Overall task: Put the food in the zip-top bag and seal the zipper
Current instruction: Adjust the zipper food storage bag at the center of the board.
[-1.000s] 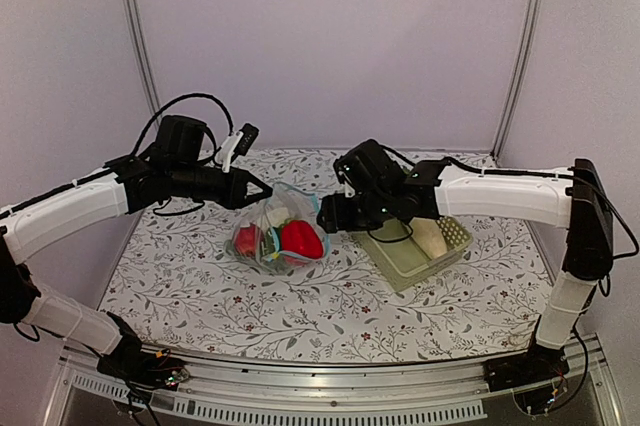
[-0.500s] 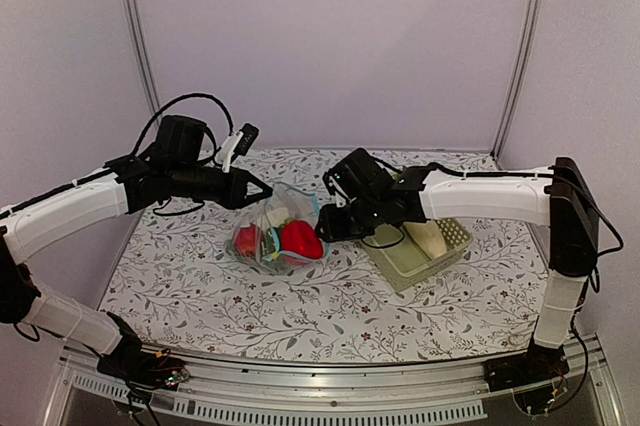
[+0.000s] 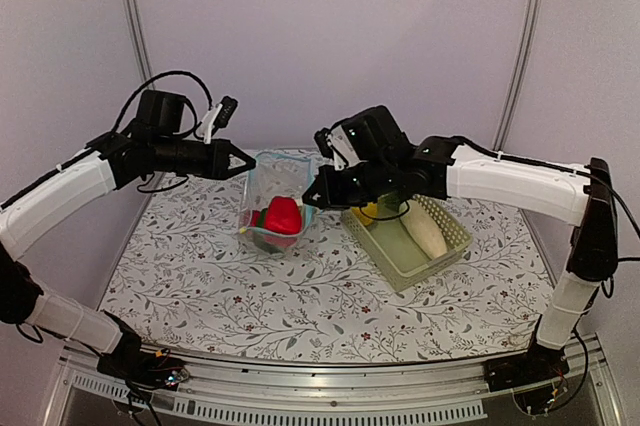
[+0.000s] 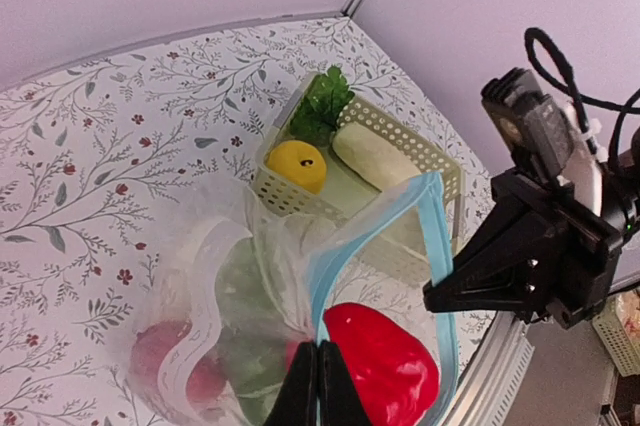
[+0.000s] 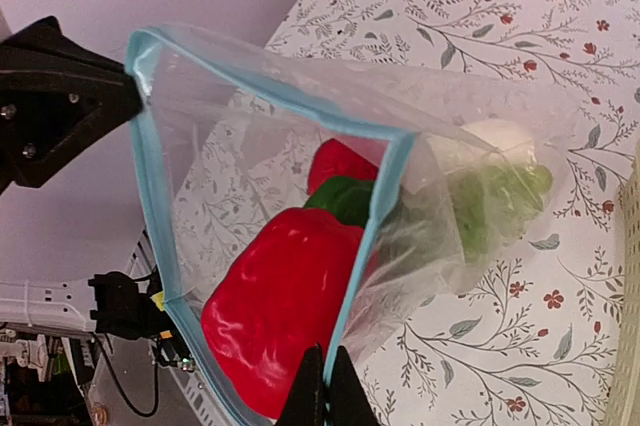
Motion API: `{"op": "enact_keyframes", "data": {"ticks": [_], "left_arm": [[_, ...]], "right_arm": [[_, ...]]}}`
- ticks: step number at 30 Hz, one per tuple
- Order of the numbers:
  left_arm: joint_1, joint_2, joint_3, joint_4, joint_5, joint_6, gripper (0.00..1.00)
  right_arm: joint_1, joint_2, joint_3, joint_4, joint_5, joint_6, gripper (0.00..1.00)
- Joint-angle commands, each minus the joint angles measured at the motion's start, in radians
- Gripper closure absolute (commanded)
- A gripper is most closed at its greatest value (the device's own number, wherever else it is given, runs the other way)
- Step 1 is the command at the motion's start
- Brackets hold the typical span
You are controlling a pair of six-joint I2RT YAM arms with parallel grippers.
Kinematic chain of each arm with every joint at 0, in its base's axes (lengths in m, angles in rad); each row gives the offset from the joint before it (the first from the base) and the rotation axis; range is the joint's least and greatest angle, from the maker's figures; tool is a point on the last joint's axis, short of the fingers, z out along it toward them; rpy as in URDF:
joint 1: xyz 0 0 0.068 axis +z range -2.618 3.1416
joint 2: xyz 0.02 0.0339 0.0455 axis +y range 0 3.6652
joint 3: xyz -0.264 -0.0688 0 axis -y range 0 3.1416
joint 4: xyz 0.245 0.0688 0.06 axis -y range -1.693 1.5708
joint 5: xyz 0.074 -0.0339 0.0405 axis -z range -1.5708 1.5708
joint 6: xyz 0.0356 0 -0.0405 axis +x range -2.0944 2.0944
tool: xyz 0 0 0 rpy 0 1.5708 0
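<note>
The near stretch of the floral tabletop point(image 3: 330, 321) runs wide between the two arm bases, giving room in front of the bag.

Past it, left of the tabletop's middle, the zip-top bag point(image 3: 262, 184) hangs upright between the two grippers, its mouth pulled into an open box shape. Whether its bottom rests on the cloth cannot be told. The left gripper point(image 3: 238, 161) has its jaws pressed together on the bag's left upper edge. The right gripper point(image 3: 312, 198) has its jaws clamped on the opposite side, right on the light-blue zipper point(image 5: 148, 176), which frames the open mouth. Inside lie a large red piece point(image 5: 285, 296), a second red piece behind it and a green piece point(image 5: 345, 201).

Just to the right of the bag, toward the tabletop's right edge, stands the pale green basket point(image 3: 435, 266), set at an angle; a narrow gap parts it from the bag. The right arm reaches over its far-left corner. In it lie the long white radish point(image 3: 426, 232), the yellow apple point(image 4: 297, 164) and a leafy green point(image 4: 322, 106).

Behind bag and basket a band of cloth runs to the far edge.
</note>
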Motion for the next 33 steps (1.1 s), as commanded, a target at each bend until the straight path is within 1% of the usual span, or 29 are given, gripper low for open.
{"op": "enact_keyframes", "data": {"ticks": [1,4,6,8,9,10,11,14,16,18,21,24,25,29,33], "left_arm": [[0.013,0.048,0.112,-0.165,0.060,0.011,1.00],[0.012,0.068,0.120,-0.197,0.055,0.018,0.99],[0.012,0.068,0.092,-0.175,0.068,0.013,0.83],[0.009,0.057,0.064,-0.149,0.080,0.021,0.62],[0.008,0.045,0.047,-0.138,0.076,0.031,0.49],[0.004,0.029,0.029,-0.128,0.061,0.040,0.39],[-0.001,0.010,0.010,-0.119,0.037,0.047,0.33],[-0.041,-0.066,-0.065,-0.098,-0.042,0.058,0.21],[-0.081,-0.126,-0.126,-0.078,-0.081,0.050,0.18],[-0.120,-0.193,-0.201,-0.045,-0.097,0.021,0.12],[-0.172,-0.293,-0.309,-0.004,-0.131,-0.028,0.07],[-0.214,-0.377,-0.402,0.009,-0.183,-0.080,0.06],[-0.228,-0.396,-0.438,0.016,-0.197,-0.104,0.07],[-0.262,-0.425,-0.499,0.023,-0.258,-0.156,0.15],[-0.277,-0.383,-0.505,0.043,-0.282,-0.158,0.31]], "right_arm": [[-0.009,-0.090,0.051,0.041,-0.062,0.037,1.00],[-0.009,-0.083,0.025,0.069,-0.066,0.065,1.00],[-0.012,-0.075,0.000,0.071,-0.035,0.093,1.00],[-0.015,-0.066,-0.024,0.074,-0.010,0.140,1.00],[-0.017,-0.061,-0.037,0.081,0.000,0.157,1.00],[-0.021,-0.057,-0.050,0.093,0.005,0.180,1.00],[-0.022,-0.054,-0.065,0.111,0.002,0.198,1.00],[-0.029,-0.053,-0.095,0.148,0.006,0.243,1.00],[-0.033,-0.055,-0.101,0.151,0.018,0.255,1.00],[-0.040,-0.059,-0.101,0.153,0.023,0.266,1.00],[-0.045,-0.056,-0.089,0.162,0.033,0.277,1.00],[-0.048,-0.046,-0.071,0.162,0.034,0.275,1.00],[-0.052,-0.042,-0.066,0.163,0.030,0.274,1.00],[-0.054,-0.031,-0.056,0.163,0.016,0.270,1.00],[-0.055,-0.034,-0.060,0.165,0.013,0.268,1.00]]}}
